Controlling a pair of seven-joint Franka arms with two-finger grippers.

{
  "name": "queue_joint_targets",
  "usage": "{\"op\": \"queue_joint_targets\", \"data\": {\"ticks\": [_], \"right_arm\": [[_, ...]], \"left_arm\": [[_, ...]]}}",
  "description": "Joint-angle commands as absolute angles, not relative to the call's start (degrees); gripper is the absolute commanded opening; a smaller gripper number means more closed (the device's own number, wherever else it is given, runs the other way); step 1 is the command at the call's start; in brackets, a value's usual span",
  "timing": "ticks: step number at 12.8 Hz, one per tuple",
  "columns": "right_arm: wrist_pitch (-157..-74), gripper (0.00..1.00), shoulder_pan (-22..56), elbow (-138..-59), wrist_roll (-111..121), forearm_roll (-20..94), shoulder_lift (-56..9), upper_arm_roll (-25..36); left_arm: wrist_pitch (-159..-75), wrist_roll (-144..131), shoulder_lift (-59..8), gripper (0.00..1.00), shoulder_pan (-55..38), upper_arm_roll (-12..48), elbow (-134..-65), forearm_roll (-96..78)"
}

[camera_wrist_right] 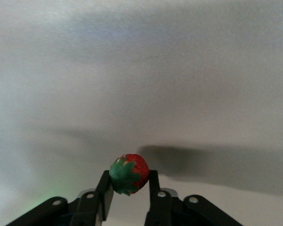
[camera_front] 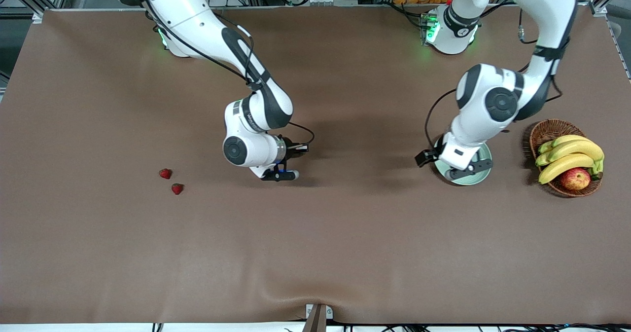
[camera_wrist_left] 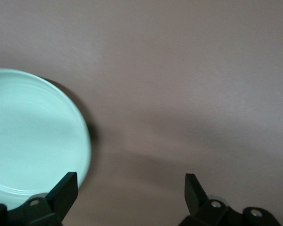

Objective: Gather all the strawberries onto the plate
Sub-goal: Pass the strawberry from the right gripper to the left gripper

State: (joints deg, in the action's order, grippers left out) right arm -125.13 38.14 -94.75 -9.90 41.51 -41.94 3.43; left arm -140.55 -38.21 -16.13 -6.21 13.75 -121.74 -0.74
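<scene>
Two small red strawberries (camera_front: 165, 173) (camera_front: 177, 189) lie on the brown table toward the right arm's end. A third strawberry (camera_wrist_right: 130, 173), red with a green leafy cap, sits between the fingers of my right gripper (camera_wrist_right: 129, 181). That gripper (camera_front: 288, 162) is partly open and hangs low over the middle of the table. The berry is hidden in the front view. The pale mint-green plate (camera_front: 482, 175) lies toward the left arm's end, mostly covered by my left gripper (camera_front: 456, 166). That gripper (camera_wrist_left: 130, 186) is open and holds nothing, with the plate (camera_wrist_left: 33, 136) beside one finger.
A brown wicker basket (camera_front: 542, 132) with bananas (camera_front: 567, 157) and a red-yellow apple (camera_front: 575, 178) stands beside the plate, at the left arm's end of the table.
</scene>
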Motion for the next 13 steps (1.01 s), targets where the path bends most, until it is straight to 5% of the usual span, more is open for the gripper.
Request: {"op": "queue_joint_targets", "data": {"ticks": [1, 4, 10, 13], "right_arm": [[-124.5, 0.75, 38.0, -94.0, -11.2, 41.9, -41.4, 4.1], [-123.7, 0.99, 34.1, -94.1, -10.9, 41.7, -37.0, 4.3], [-115.1, 1.00, 19.0, -94.5, -10.2, 27.0, -32.0, 4.3], [-115.1, 1.00, 14.3, -94.5, -6.1, 15.9, -32.3, 4.3]], "left_arm": [[-142.5, -48.8, -21.9, 1.00, -10.7, 13.7, -117.4, -0.5], [-142.5, -61.6, -27.3, 1.00, -16.8, 13.7, -109.6, -0.5], [-142.3, -71.8, -41.6, 0.99, -30.5, 13.3, -89.6, 0.0], [-142.3, -71.8, -45.8, 0.81, -35.3, 12.9, -84.7, 0.1]]}}
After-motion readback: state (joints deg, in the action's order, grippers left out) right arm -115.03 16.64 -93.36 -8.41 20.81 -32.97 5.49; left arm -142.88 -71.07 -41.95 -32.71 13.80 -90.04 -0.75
